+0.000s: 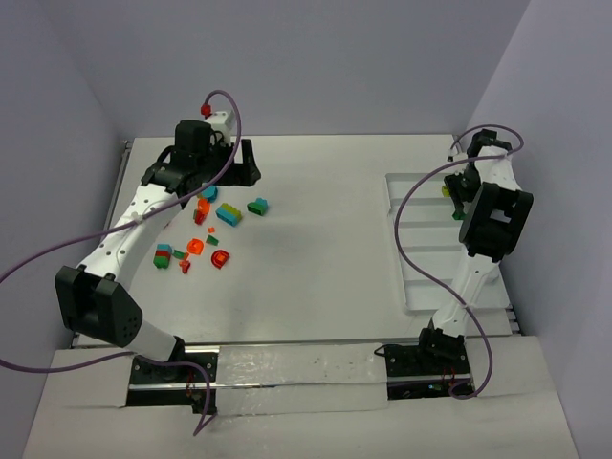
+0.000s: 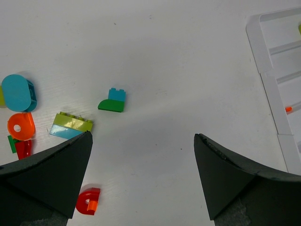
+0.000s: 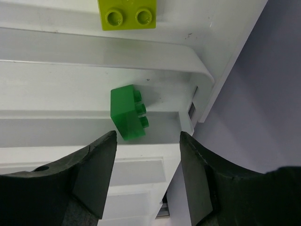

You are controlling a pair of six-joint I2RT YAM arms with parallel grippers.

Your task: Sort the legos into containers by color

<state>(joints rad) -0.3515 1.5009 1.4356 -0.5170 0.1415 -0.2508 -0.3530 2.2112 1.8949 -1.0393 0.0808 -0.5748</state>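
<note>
While the dark green plastic brick lies loose in a far compartment of the white divided tray, right gripper and left gripper stand open; such light, rigid, slick bricks probably suit pinching across flat sides.

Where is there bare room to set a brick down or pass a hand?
The wide stretch of table between the lego pile and the tray is bare; the tray's near end looks bare too. Crowded: the pile beside the left gripper, and the tray's far end under the right gripper.
</note>
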